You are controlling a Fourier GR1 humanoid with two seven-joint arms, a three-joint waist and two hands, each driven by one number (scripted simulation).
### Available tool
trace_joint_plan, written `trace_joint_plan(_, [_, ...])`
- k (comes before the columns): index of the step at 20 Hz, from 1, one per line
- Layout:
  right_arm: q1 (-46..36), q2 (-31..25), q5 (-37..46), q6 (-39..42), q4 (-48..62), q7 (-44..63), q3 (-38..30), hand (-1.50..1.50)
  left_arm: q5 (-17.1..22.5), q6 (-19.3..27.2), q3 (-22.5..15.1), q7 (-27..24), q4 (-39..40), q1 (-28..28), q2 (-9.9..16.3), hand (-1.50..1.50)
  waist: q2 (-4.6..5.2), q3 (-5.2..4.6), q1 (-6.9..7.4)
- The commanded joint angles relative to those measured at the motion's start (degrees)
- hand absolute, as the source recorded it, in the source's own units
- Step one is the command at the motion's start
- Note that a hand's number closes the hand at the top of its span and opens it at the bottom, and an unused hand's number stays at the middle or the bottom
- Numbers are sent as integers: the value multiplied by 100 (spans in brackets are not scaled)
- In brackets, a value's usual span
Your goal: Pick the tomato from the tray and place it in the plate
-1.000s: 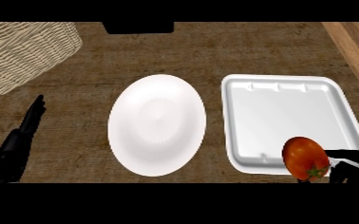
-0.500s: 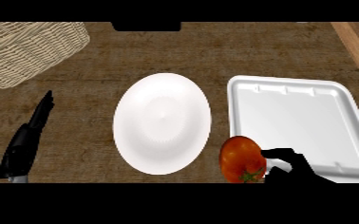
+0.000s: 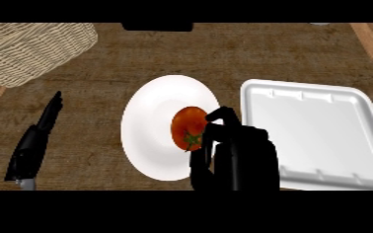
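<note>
A red tomato [image 3: 187,126] with a green stem is over the right part of the white plate [image 3: 149,123]. My right hand [image 3: 237,153] comes in from the lower edge, its fingers curled round the tomato's right side. Whether the tomato rests on the plate or hangs just above it is not visible. To the right lies the white tray [image 3: 320,128] with nothing in it. My left hand [image 3: 35,140] rests at the lower left with straight fingers pointing up.
A woven basket [image 3: 36,47] sits at the top left corner. A dark object [image 3: 157,26] lies at the counter's far edge. A wooden strip [image 3: 363,34] runs down the top right corner.
My right hand has carried the tomato leftwards from the tray's lower corner to over the plate. The left hand has barely moved.
</note>
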Motion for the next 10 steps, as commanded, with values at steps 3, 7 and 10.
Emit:
trace_joint_plan(3, [-1063, 103, -1111, -655, 1618, 1168, -78, 150, -44, -100, -34, 134, -62, -89, 41, 0, 13, 6, 94])
trace_joint_plan(7, [-1613, 104, -1764, -1094, 2461, 1036, -329, 150, -214, 129, -168, 277, -12, -237, -218, 0, 19, 8, 69])
trace_joint_plan(10, [-1675, 105, -2018, -1870, 3351, 650, -236, 150, -264, 176, -206, -11, -224, 167, -269, 0, 21, 11, 149])
